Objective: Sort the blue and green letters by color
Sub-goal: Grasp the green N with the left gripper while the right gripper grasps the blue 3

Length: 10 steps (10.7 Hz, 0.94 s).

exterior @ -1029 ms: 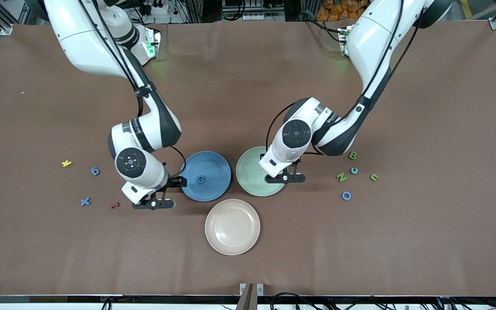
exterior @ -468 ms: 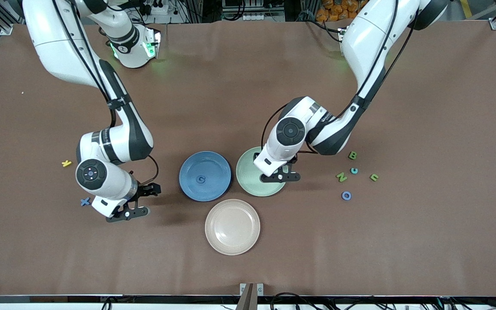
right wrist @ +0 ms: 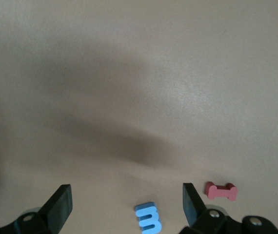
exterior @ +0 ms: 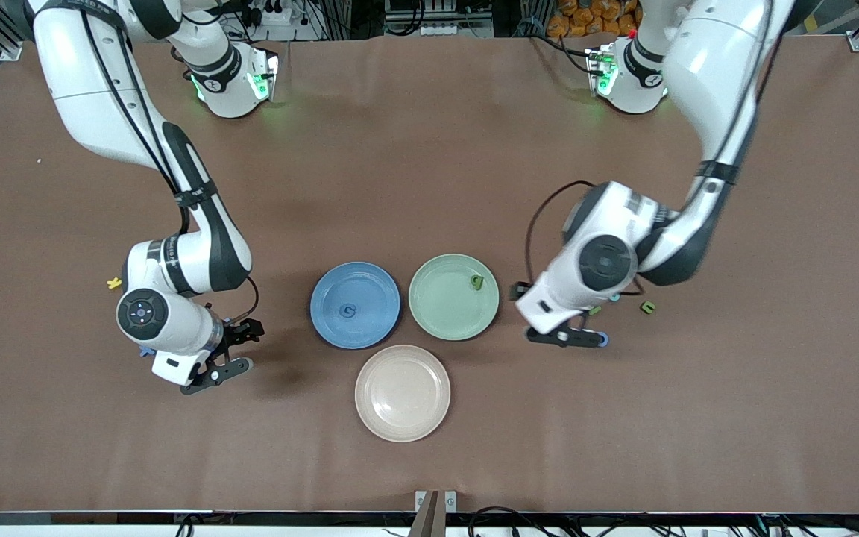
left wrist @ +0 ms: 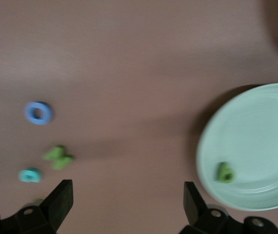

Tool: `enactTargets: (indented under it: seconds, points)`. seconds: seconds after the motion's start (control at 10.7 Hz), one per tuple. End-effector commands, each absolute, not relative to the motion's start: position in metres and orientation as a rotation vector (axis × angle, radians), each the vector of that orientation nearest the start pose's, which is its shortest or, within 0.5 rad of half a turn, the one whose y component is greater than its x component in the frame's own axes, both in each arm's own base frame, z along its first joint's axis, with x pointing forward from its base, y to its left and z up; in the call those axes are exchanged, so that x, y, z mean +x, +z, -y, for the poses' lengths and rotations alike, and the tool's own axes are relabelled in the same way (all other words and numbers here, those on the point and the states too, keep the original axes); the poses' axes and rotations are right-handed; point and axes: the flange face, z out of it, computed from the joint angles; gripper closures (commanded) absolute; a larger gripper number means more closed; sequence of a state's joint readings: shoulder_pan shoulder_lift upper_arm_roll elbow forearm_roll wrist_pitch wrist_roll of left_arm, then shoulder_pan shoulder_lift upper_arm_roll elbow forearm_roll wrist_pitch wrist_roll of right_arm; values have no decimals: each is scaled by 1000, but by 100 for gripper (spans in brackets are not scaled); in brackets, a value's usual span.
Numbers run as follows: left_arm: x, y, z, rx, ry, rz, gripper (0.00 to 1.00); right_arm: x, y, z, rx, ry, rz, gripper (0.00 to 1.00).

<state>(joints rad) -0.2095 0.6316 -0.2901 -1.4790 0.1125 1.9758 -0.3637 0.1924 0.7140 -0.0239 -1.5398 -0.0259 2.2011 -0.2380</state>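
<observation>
Two plates [exterior: 355, 277] sit side by side at frame centre, a third [exterior: 403, 427] just below them. One letter [exterior: 477, 282] lies on the plate toward the left arm's end, another [exterior: 348, 311] on its neighbour.

Blue plate [exterior: 356, 305] beside green plate [exterior: 444, 306]; beige plate [exterior: 403, 393] nearer the camera. Yellow letter [exterior: 112, 283] toward right arm's end of brown desk [exterior: 429, 171].

My left gripper [exterior: 562, 337] sits right of centre in the front view, jaws wide open, nothing held, forearm angled down from the upper right. My right gripper [exterior: 215, 370] is lower left, jaws also wide, empty.
</observation>
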Motion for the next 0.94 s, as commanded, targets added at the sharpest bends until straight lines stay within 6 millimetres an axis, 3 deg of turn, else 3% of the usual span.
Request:
enactTargets:
  seconds: [0.0, 0.19, 0.37, 0.56, 0.84]
  points:
    - [634, 306, 229, -3116, 248, -417, 0, 689, 220, -106, -3052, 94, 828, 0]
    - [636, 288, 184, -3064, 190, -522, 0, 681, 206, -94, -3028, 72, 891, 0]
    - [628, 270, 161, -3036, 141, -766, 0, 668, 198, -79, -3016, 88, 905, 0]
    - [610, 261, 167, -2992, 115, -951, 0, 656, 204, -71, -3012, 109, 904, 0]
    - [600, 258, 186, -2941, 57, -1151, 0, 645, 208, -70, -3009, 126, 906, 0]
